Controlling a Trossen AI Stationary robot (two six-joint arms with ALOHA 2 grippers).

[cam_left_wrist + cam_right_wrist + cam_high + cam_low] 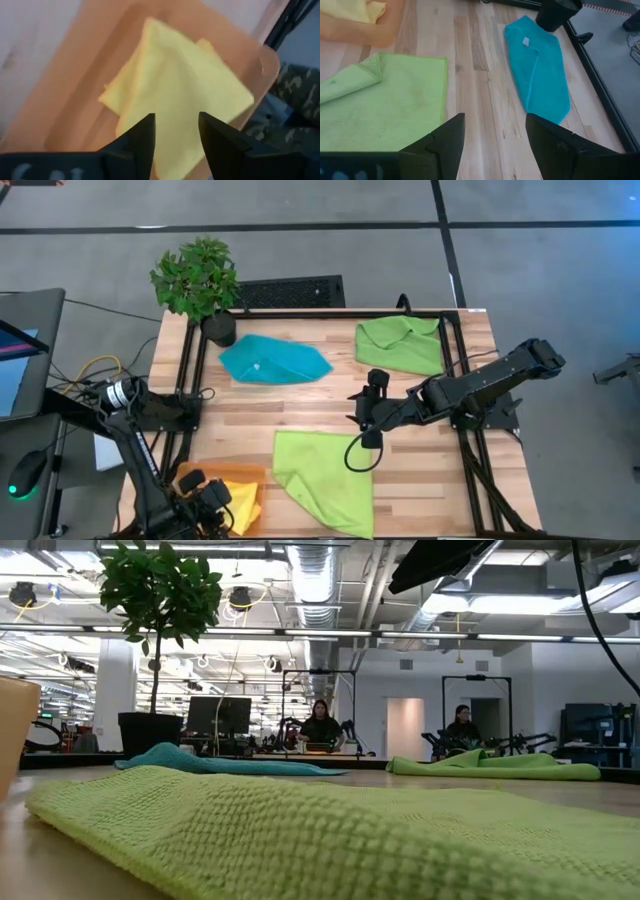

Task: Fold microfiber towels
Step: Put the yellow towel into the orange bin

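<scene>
Left pincer (176, 131) hovers open above folded yellow towel (175, 85).

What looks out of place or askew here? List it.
The near lime green towel lies skewed to the table edge with one corner flipped over. The far lime green towel is bunched and wrinkled, and the teal towel lies loosely folded. The yellow towel sits folded but crooked on the orange tray. Nothing is spilled or damaged.

A potted plant (197, 284) stands at the table's (310, 395) far corner; an orange tray (205, 473), perhaps plastic.
</scene>
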